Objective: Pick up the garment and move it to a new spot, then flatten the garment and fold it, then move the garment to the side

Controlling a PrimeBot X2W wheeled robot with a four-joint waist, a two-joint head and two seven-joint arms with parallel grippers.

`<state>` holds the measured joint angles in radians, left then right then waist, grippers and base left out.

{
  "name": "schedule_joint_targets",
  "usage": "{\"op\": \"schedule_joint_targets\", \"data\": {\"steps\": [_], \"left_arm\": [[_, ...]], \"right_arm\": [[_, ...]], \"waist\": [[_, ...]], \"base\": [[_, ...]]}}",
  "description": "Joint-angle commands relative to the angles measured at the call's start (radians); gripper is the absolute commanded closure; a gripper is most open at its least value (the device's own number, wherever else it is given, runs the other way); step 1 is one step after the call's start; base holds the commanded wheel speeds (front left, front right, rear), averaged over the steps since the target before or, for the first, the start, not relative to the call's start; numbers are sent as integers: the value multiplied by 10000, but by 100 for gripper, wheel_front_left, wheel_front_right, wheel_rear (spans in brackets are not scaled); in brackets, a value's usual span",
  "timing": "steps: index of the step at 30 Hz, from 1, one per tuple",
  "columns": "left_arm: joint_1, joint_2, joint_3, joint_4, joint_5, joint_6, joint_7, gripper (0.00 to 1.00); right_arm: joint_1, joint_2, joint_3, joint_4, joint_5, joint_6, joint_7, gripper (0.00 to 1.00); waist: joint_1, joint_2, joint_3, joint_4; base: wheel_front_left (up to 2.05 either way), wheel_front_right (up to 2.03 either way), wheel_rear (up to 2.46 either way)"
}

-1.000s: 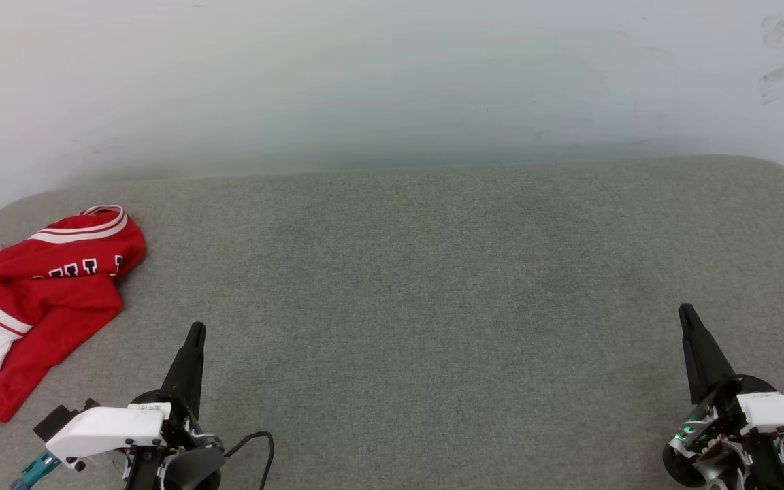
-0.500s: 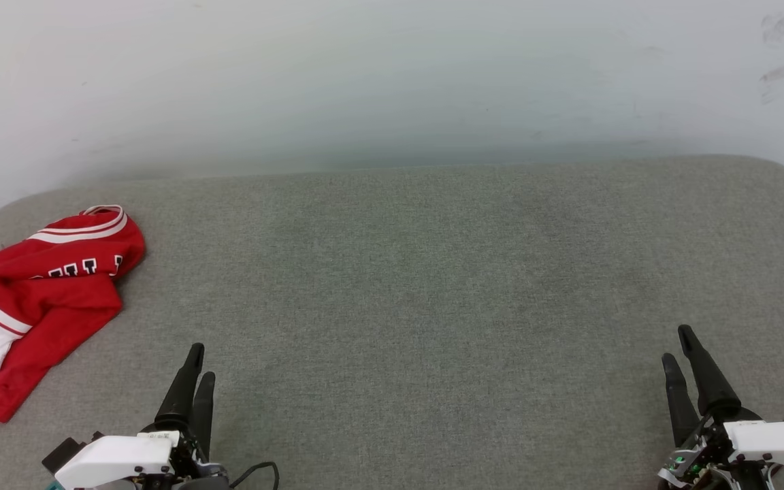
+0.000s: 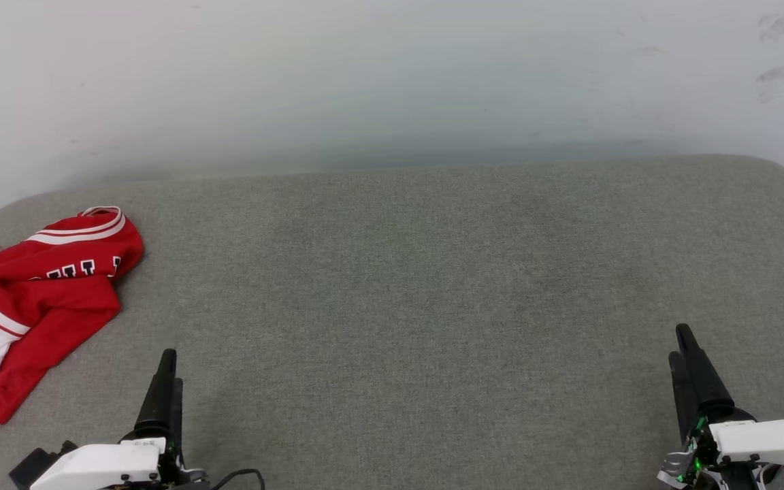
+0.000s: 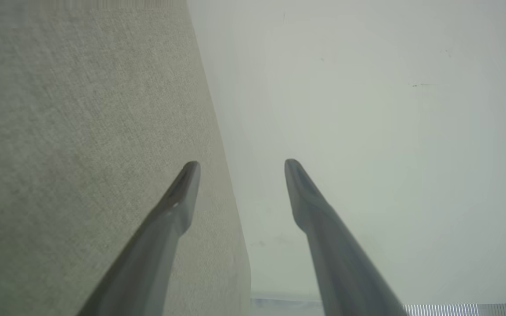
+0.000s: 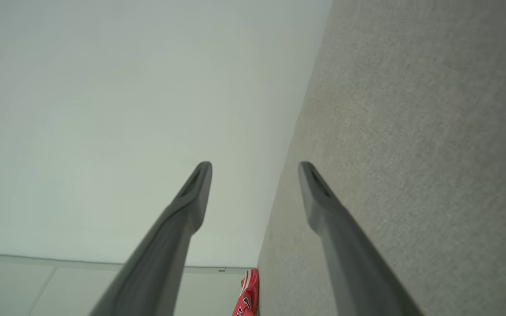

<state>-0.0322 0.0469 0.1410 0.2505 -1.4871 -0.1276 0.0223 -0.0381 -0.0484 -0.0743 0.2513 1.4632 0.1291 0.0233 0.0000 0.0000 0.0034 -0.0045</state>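
Here left gripper (image 3: 171, 364) and right gripper (image 3: 678, 341) point forward, fingers apart.

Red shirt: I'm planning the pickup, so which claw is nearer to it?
The left claw, at the head view's lower left, just right of the crumpled red shirt. The right claw stands far off across the grey surface.

Cloth, plastic and paint

The garment (image 3: 38, 299) at the cushion's left edge is soft, matt cloth, red and white, rumpled into folds. The cushion (image 3: 433, 306) wears grey woven fabric, matt and slightly coarse-grained. The left gripper (image 4: 240, 163) and right gripper (image 5: 255, 164) have dark, smooth, plastic-looking fingers with a dull sheen. The wrist housings (image 3: 96, 466) are smooth white plastic. The wall (image 3: 365, 82) is smooth, matt and faintly scuffed
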Motion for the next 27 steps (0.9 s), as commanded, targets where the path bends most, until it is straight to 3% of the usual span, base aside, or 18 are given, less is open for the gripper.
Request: {"op": "schedule_joint_targets", "data": {"steps": [1,15,27], "left_arm": [[-81,20,136,-207,256,-11,-92,0],[-28,25,732,-1470,3018,5,-647,0],[215,28,-429,-3131,6189,774,-1063,0]], "right_arm": [[-86,-26,10,-227,-347,16,-96,0],[-241,-28,-366,-1143,-4125,18,-650,0],[-204,-29,179,-2304,-7640,18,-1069,0]], "waist": [[0,0,2,-5],[0,0,94,-100],[0,0,169,-181]], "base": [[0,0,0],[0,0,0],[0,0,0]]}}
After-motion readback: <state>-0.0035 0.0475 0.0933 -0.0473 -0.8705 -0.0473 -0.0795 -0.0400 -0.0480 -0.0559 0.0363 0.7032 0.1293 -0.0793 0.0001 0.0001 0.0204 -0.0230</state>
